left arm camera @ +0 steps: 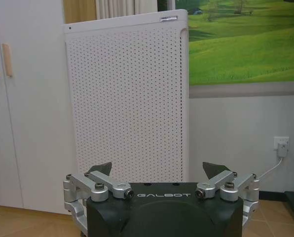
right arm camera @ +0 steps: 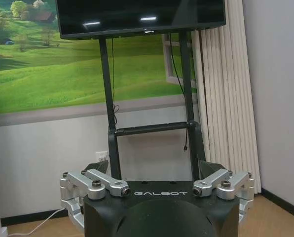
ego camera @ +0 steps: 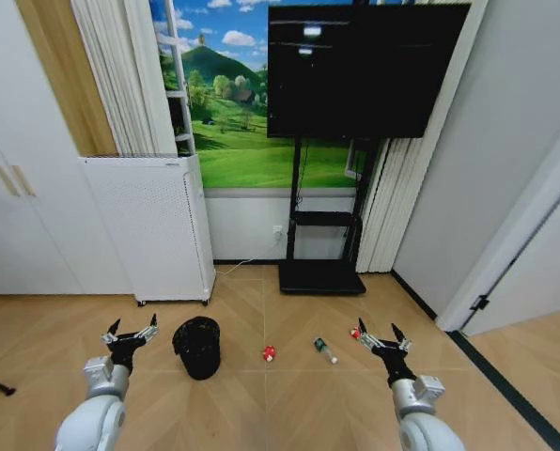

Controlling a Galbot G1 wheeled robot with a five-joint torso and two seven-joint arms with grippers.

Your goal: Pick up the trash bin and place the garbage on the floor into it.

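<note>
The trash bin [ego camera: 197,346], a small round black mesh basket, stands upright on the wooden floor. My left gripper [ego camera: 131,330] hovers open just to its left, apart from it. To the bin's right lies the garbage: a crushed red-and-white piece [ego camera: 269,353], a small green bottle [ego camera: 325,350] and another red piece [ego camera: 354,333]. My right gripper [ego camera: 380,331] is open right beside that last piece, holding nothing. In the wrist views, the left gripper [left arm camera: 159,169] and the right gripper [right arm camera: 154,168] both have their fingers spread wide and empty.
A tall white perforated appliance [ego camera: 153,225] stands against the wall behind the bin, also in the left wrist view [left arm camera: 127,98]. A black TV stand [ego camera: 322,274] with its screen [right arm camera: 137,15] sits at centre back. White cupboards [ego camera: 17,207] line the left; a door frame [ego camera: 505,254] is at right.
</note>
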